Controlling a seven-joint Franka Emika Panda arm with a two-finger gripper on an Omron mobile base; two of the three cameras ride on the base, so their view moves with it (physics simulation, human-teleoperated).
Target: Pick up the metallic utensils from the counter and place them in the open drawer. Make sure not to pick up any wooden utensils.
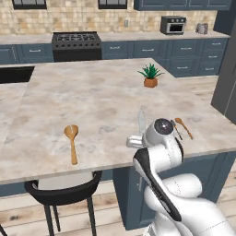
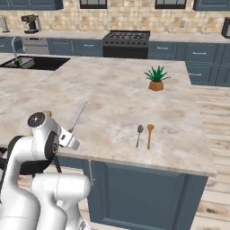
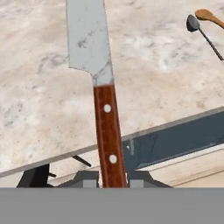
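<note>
So the knife [image 3: 101,83] is sitting right in the gripper [image 3: 113,178], reddish-brown handle clamped between the two fingertips [image 3: 87,178] and the silver blade sticking straight out away from the hand, up over the edge of the counter [image 3: 52,105]. In the left base view the blade [image 1: 142,120] pokes up just above the wrist, and from the right side you can see it [image 2: 78,116] as a thin line slanting up off the hand, lifted clear of the stone. The arm is folded up tight near the base, elbow bent, hand hanging just off the near edge of the island. Further along the counter there's a dark metal spoon [image 2: 139,134] lying beside a small wooden spoon [image 2: 149,135], close together but not touching. A bigger wooden spoon [image 1: 72,143] lies on its own on the other side, near the black stool [image 1: 62,196]. A potted plant [image 2: 156,79] sits farther back.
</note>
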